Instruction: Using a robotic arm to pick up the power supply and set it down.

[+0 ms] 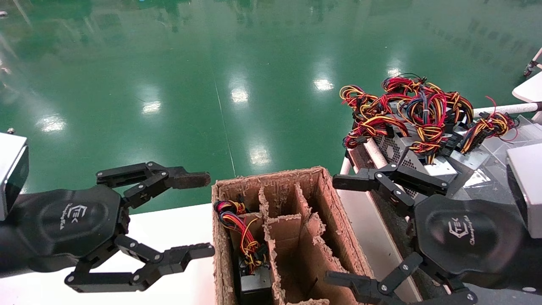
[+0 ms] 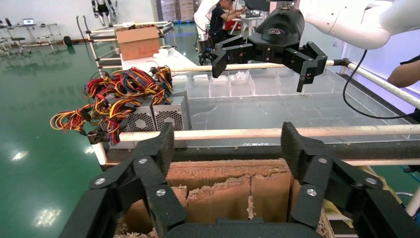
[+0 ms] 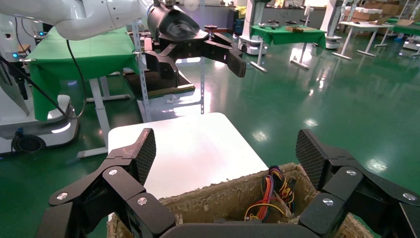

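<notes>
A dark power supply [image 1: 255, 286] stands in the front left compartment of a torn cardboard box [image 1: 326, 203], its red, yellow and black wires [image 1: 237, 226] rising above it; those wires [image 3: 270, 194] also show in the right wrist view. My left gripper [image 1: 209, 214] hangs open just left of the box, holding nothing. My right gripper [image 1: 331, 231] hangs open at the box's right side, also holding nothing. Each wrist view shows its own open fingers over the box rim [image 2: 223, 171] [image 3: 218, 196], and the other arm's claw [image 2: 267, 47] [image 3: 198, 47] farther off.
Silver-grey boxes with perforated grilles [image 1: 396, 152] [image 2: 153, 116] lie under a tangle of wires [image 1: 419, 112] on a railed rack [image 1: 504, 109] at the right. A white table [image 1: 169, 224] [image 3: 188, 148] lies under my left arm. Green floor [image 1: 254, 76] stretches beyond.
</notes>
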Controlling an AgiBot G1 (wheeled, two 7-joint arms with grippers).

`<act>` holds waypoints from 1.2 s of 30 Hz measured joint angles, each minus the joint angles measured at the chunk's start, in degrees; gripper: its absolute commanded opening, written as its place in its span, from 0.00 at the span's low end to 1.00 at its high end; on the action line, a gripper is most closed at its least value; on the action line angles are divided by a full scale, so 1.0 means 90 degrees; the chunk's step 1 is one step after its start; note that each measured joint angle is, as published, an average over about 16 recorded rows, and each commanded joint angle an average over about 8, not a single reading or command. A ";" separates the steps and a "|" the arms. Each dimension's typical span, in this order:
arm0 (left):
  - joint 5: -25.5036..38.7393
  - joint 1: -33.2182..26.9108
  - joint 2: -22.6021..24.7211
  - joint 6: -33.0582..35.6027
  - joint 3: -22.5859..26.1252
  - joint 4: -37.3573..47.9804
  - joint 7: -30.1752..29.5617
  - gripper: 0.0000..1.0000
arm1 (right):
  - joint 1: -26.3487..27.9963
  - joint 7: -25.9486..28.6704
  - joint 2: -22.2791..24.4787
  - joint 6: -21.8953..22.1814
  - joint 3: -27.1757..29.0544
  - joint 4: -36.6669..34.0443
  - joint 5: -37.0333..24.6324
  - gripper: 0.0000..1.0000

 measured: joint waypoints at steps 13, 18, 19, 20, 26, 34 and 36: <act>0.0000 0.0000 0.0000 0.0000 0.0000 0.0000 0.0000 0.00 | 0.0000 0.0000 0.0000 0.0000 0.0000 0.0000 0.0000 1.00; 0.0000 0.0000 0.0000 0.0000 0.0000 0.0000 0.0000 0.00 | 0.0000 0.0000 0.0000 0.0000 0.0000 0.0000 0.0000 1.00; 0.0000 0.0000 0.0000 0.0000 0.0000 0.0000 0.0000 0.00 | 0.0000 0.0000 0.0000 0.0000 0.0000 0.0000 0.0000 1.00; 0.0000 0.0000 0.0000 0.0000 0.0000 0.0000 0.0000 0.00 | 0.0000 0.0000 0.0000 0.0000 0.0000 0.0000 0.0000 1.00; 0.0000 0.0000 0.0000 0.0000 0.0000 0.0000 0.0000 0.00 | 0.0000 0.0000 0.0000 0.0000 0.0000 0.0000 0.0000 1.00; 0.0000 0.0000 0.0000 0.0000 0.0000 0.0000 0.0000 0.26 | -0.0001 0.0001 0.0000 0.0001 0.0000 0.0001 0.0000 1.00; 0.0000 0.0000 0.0000 0.0000 0.0000 0.0000 0.0000 0.51 | -0.0003 0.0003 -0.0004 0.0010 -0.0003 -0.0006 -0.0006 1.00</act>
